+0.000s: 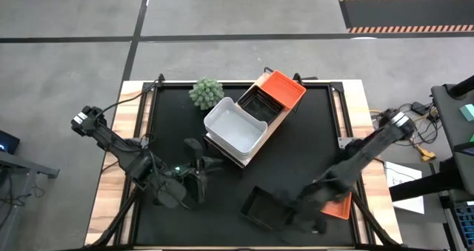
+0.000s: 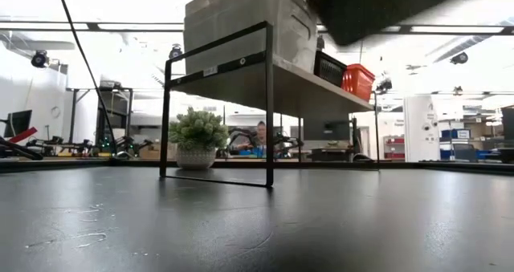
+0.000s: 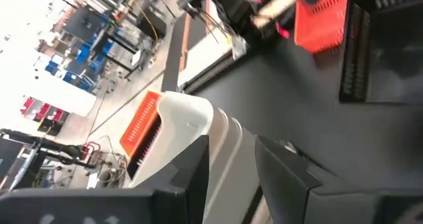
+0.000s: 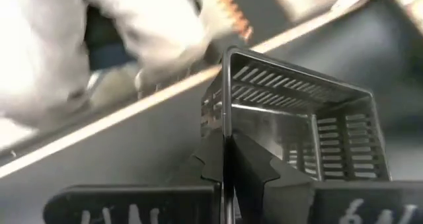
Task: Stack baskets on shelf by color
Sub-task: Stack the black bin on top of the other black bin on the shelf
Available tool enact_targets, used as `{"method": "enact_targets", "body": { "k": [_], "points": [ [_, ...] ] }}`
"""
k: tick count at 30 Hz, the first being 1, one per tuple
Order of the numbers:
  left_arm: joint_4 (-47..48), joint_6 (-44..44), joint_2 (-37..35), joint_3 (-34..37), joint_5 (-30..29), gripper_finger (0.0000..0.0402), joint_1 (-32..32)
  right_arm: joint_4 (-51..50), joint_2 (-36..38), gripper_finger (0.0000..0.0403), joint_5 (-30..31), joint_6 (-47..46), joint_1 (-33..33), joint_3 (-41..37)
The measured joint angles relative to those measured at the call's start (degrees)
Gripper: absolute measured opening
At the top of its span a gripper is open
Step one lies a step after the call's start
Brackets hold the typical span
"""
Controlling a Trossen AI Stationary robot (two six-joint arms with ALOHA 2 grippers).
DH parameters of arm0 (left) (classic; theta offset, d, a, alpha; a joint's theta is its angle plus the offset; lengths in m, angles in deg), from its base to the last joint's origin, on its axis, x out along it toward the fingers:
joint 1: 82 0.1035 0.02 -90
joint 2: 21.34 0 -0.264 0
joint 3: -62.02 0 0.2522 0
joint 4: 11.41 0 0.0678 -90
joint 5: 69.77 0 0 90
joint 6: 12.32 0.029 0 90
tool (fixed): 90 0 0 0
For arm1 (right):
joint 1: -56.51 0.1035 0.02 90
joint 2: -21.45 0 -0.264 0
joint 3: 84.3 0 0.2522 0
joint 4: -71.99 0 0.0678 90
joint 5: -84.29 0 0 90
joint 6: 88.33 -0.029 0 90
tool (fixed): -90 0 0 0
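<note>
While white (image 1: 235, 126), black (image 1: 261, 103) and orange baskets (image 1: 281, 87) already sit on the shelf (image 1: 244, 160), my right claw (image 4: 226, 159) has closed on the wall of a black basket (image 1: 264, 208) at the bench's (image 1: 296, 155) near edge; one orange basket (image 1: 341, 204) remains beside it.

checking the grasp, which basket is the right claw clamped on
The black slatted basket at the table's front edge, off the shelf. The right claw pinches its wall; the other black basket sits on the shelf between the white and orange ones.
</note>
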Motion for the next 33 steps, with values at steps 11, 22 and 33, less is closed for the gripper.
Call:
{"method": "enact_targets", "body": {
  "k": [11, 22, 33],
  "points": [
    [-6.1, 3.0, -0.2, 0.0, 0.0, 0.0107, 0.2, 2.3, 19.2, 0.0009, 9.5, 5.4, 1.9, 0.0],
    [-7.0, 3.0, -0.2, 0.0, 0.0, 0.0107, 0.3, -2.1, 24.4, 0.0009, 15.2, 17.3, -15.1, 5.3],
    [-9.5, 5.4, -0.2, 0.0, 0.0, 0.0107, 0.3, -18.3, 18.3, 0.0009, -8.9, 31.0, -49.5, 14.0]
  ]
}}
